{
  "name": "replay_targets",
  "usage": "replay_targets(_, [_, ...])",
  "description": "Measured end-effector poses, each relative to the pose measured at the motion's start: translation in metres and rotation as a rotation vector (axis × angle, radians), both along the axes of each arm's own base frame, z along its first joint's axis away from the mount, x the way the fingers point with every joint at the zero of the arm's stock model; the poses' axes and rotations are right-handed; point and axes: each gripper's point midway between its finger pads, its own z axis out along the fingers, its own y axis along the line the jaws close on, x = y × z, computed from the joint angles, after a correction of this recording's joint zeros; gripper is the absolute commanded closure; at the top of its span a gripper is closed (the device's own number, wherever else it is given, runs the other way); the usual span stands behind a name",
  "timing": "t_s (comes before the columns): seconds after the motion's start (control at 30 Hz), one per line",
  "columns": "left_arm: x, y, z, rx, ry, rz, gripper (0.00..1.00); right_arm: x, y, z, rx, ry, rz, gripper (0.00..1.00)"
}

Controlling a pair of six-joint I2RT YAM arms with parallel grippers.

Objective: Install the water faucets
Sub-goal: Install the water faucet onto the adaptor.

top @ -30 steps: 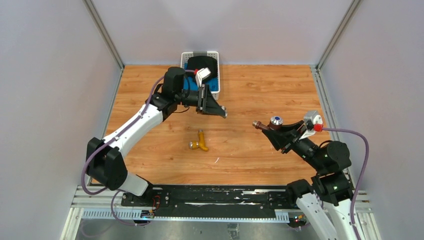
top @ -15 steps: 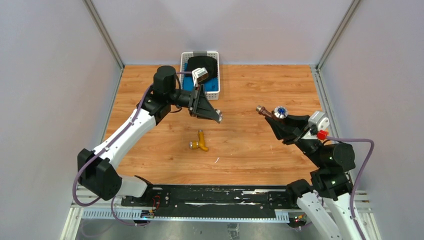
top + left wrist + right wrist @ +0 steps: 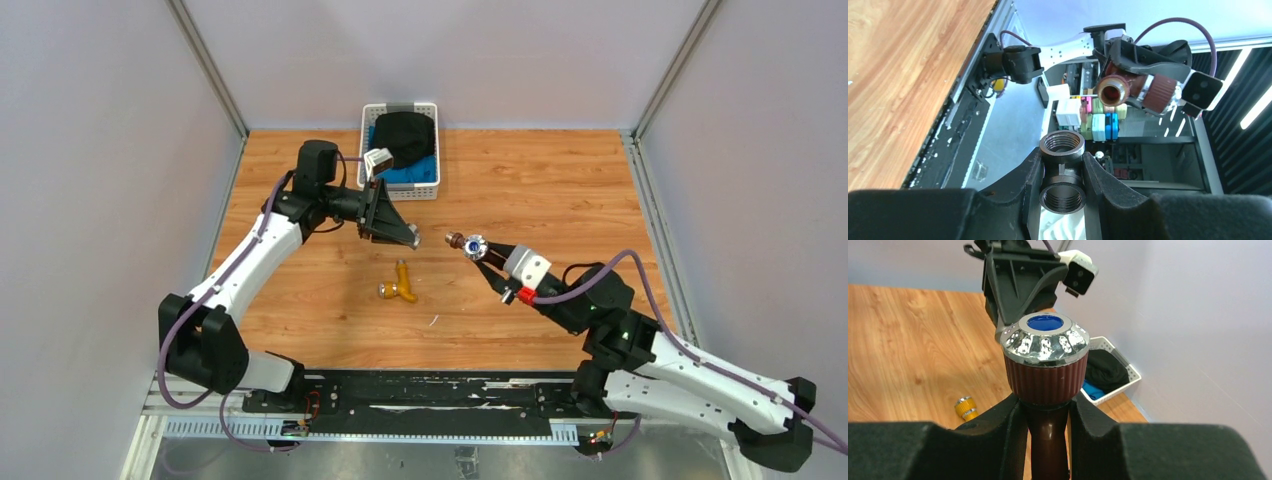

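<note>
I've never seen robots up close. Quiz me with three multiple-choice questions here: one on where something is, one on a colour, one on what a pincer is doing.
1. The yellow tap is: A up in the air; B lying on the table; C under the table.
2. The knob top of the brown tap is: A blue; B green; C white.
3. The left pincer is: A open, empty; B shut on the yellow tap; C shut on a fitting.
Key: B, it rests on the wood; A, a blue disc sits in the silvery rim; C, the fitting sits clamped in it.
</note>
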Motion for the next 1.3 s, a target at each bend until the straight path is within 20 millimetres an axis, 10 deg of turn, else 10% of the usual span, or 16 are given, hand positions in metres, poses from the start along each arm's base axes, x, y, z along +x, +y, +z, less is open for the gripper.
replay_targets(0.6, [-0.016,0.009,-0.009,0.014,0.037,-0.019,1.00,-0.076,0.024,-0.033,-0.192,-0.394,-0.053,1.00])
replay_targets(1.3, [-0.085,0.002,-0.007,0.027,0.049,-0.138,1.00,-0.095,0.044,-0.049,-0.403,-0.736,-0.197,1.00])
